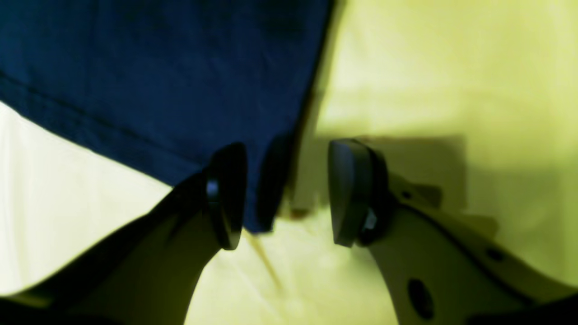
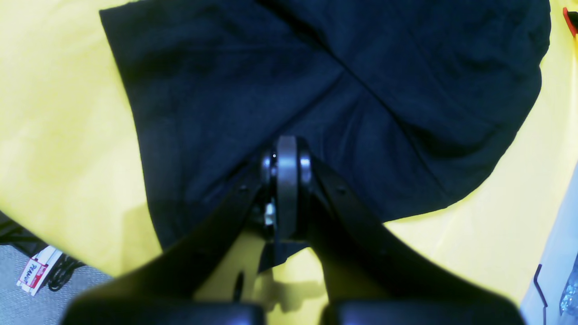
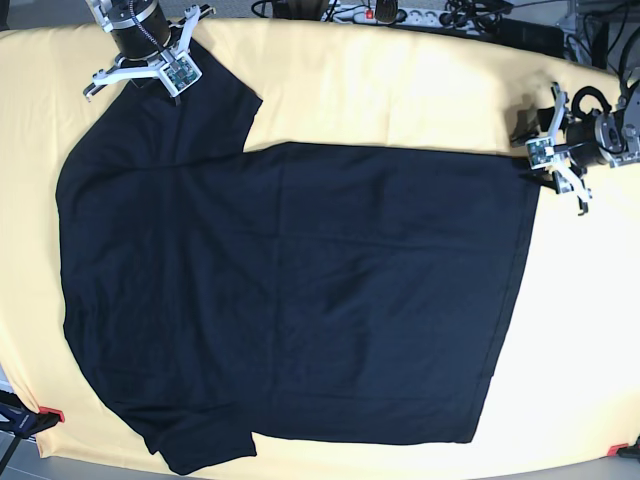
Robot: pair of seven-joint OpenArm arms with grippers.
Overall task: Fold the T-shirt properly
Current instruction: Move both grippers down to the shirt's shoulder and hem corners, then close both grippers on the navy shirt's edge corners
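Observation:
The black T-shirt [image 3: 300, 290] lies spread flat on the yellow tablecloth [image 3: 400, 90], sleeves toward the left of the base view and hem toward the right. My left gripper [image 1: 289, 196] stands open at the hem's far corner [image 3: 535, 160]. That corner of the T-shirt [image 1: 158, 81] lies flat on the table beneath the jaws. My right gripper [image 2: 286, 189] is shut on nothing above the far sleeve [image 3: 165, 85], which lies flat on the table.
Red markers sit at the near table corners [image 3: 52, 414] [image 3: 622, 452]. Cables and a power strip [image 3: 400, 15] run along the back edge. Grey floor with a small printed box [image 2: 34, 273] shows beyond the table's edge.

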